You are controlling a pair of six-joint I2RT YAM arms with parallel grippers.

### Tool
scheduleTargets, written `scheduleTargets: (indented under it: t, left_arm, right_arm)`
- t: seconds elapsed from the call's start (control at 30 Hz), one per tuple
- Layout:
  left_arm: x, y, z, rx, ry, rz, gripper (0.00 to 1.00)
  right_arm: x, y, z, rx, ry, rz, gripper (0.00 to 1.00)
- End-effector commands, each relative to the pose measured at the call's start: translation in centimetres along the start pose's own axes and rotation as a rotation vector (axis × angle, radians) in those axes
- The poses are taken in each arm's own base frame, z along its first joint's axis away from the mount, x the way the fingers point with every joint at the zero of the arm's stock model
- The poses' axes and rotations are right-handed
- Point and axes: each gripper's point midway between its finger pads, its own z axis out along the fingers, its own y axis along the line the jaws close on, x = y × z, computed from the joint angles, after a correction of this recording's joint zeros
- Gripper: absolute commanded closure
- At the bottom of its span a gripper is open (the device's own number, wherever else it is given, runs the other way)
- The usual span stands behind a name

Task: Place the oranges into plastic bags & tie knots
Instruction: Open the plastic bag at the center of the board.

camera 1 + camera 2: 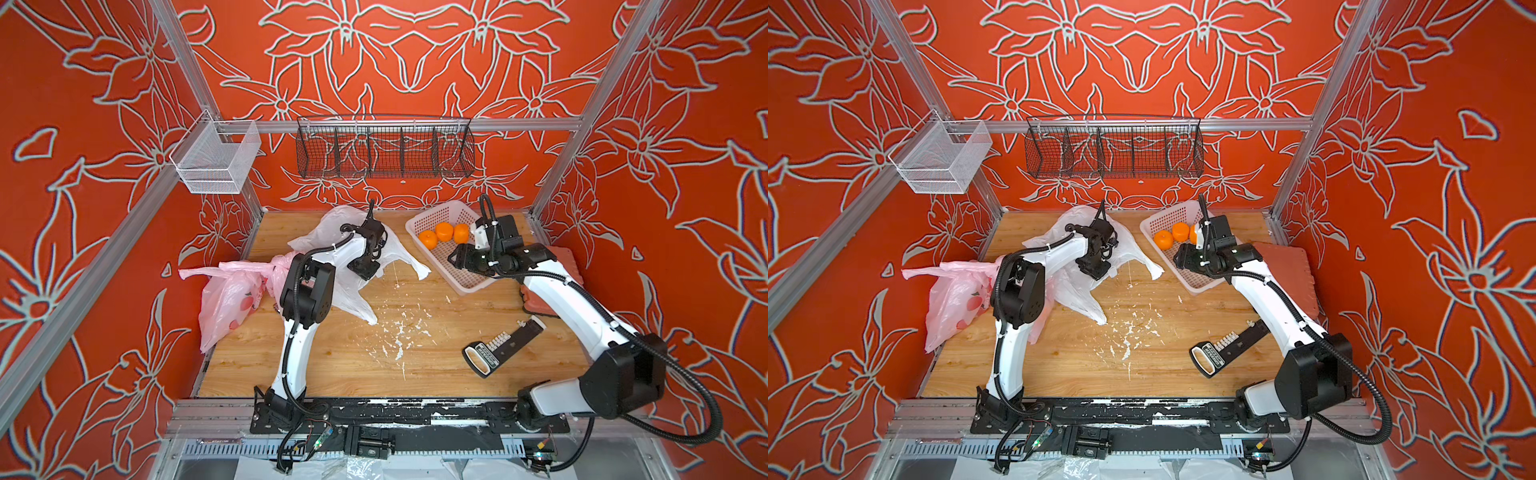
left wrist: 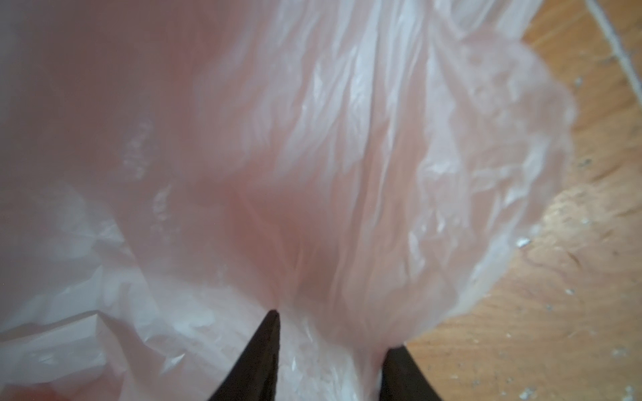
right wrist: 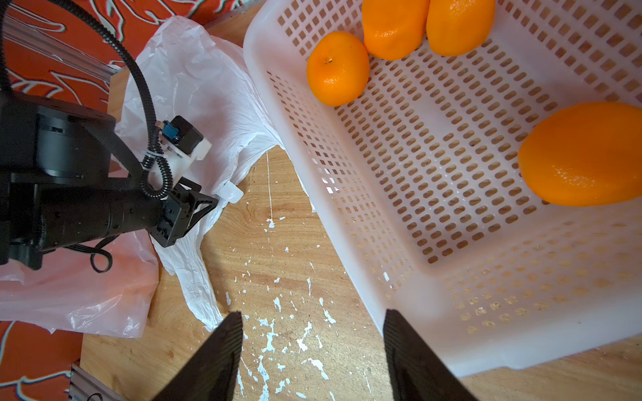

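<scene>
Three oranges (image 1: 444,231) show at the far end of the pale perforated basket (image 1: 469,282) in both top views. The right wrist view shows several oranges (image 3: 337,68) in the basket (image 3: 417,194). A milky white plastic bag (image 1: 332,232) lies crumpled at the back middle. My left gripper (image 1: 365,272) points down into it; in its wrist view the gripper (image 2: 335,330) has its jaws apart with bag film (image 2: 347,156) between them. Pink printed bags (image 1: 228,299) lie at the left edge, their bunched top partly behind the left arm. My right gripper (image 3: 312,312) hangs open and empty by the basket's near left corner.
A black hand tool with white keys (image 1: 503,347) lies at the front right. A red-brown mat (image 1: 561,266) sits under the right arm by the right edge. White flakes (image 1: 399,332) litter the wooden table's middle. A black wire rack (image 1: 384,147) and a white mesh bin (image 1: 216,158) hang above.
</scene>
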Motion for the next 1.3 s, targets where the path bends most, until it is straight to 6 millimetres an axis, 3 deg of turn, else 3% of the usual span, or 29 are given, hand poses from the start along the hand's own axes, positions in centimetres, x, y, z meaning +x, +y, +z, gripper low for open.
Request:
scheduleTargets:
  t: [0.0, 0.13, 0.43, 0.6, 0.8, 1.0, 1.27]
  left_arm:
    - [0.1, 0.9, 0.6, -0.046, 0.013, -0.006, 0.61]
    - [0.0, 1.6, 0.8, -0.089, 0.018, -0.012, 0.66]
    - [-0.7, 1.6, -0.8, -0.072, -0.012, -0.059, 1.0]
    - [-1.3, 0.8, -3.3, 0.003, -0.055, -0.131, 1.0]
    - [-2.7, -1.8, -11.0, 0.258, -0.171, -0.305, 1.0]
    - [-1.9, -1.9, -17.5, 0.355, -0.247, -0.402, 1.0]
    - [-2.5, -3.0, -29.1, 0.603, -0.453, -0.492, 1.0]
  right_arm:
    - [0.1, -1.2, 0.2, 0.051, -0.003, 0.018, 0.33]
    - [-0.1, -1.8, -0.2, 0.092, -0.022, 0.02, 0.33]
    - [-1.4, -4.0, -0.1, 0.222, -0.066, 0.027, 0.32]
    - [-2.5, -5.2, 0.3, 0.265, -0.096, 0.057, 0.32]
    - [-3.9, -6.1, -0.3, 0.27, -0.136, 0.095, 0.32]
    - [-4.6, -7.0, -0.1, 0.294, -0.129, 0.093, 0.33]
    - [-5.9, -7.5, -0.1, 0.303, -0.152, 0.094, 0.32]
